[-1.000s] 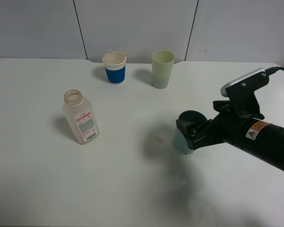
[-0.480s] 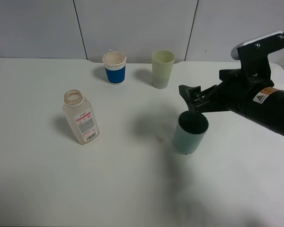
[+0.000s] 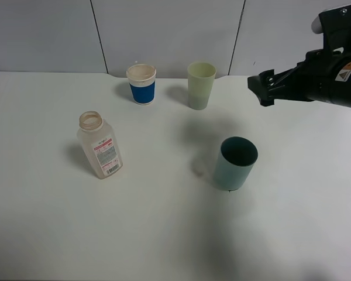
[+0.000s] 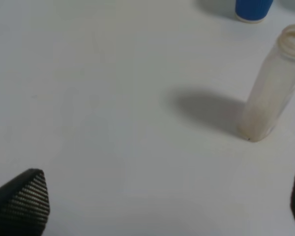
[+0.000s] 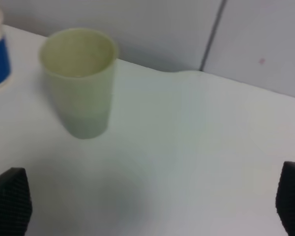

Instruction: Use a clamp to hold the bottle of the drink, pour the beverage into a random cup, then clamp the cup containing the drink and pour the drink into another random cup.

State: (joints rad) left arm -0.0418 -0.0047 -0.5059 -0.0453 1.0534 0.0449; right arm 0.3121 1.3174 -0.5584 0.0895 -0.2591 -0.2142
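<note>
The bottle (image 3: 99, 145) stands uncapped at the table's left, translucent with a red-and-white label; the left wrist view shows it (image 4: 273, 93) ahead of my open left gripper (image 4: 162, 199). The teal cup (image 3: 235, 163) stands upright right of centre, its inside dark. No beverage is visible. The pale yellow-green tumbler (image 3: 200, 85) stands at the back. My right gripper (image 3: 262, 91) hovers open, above and behind the teal cup, right of the tumbler and touching neither. In the right wrist view the tumbler (image 5: 81, 81) lies ahead of the open right gripper (image 5: 150, 201).
A blue-banded white paper cup (image 3: 141, 84) stands left of the tumbler, near the back wall. It also shows in the left wrist view beyond the bottle as the paper cup (image 4: 253, 9). The white table (image 3: 164, 234) ends at a panelled wall.
My right gripper, around the teal cup a second ago, has let it go and risen back and to the right. The cup stays upright on the table.
</note>
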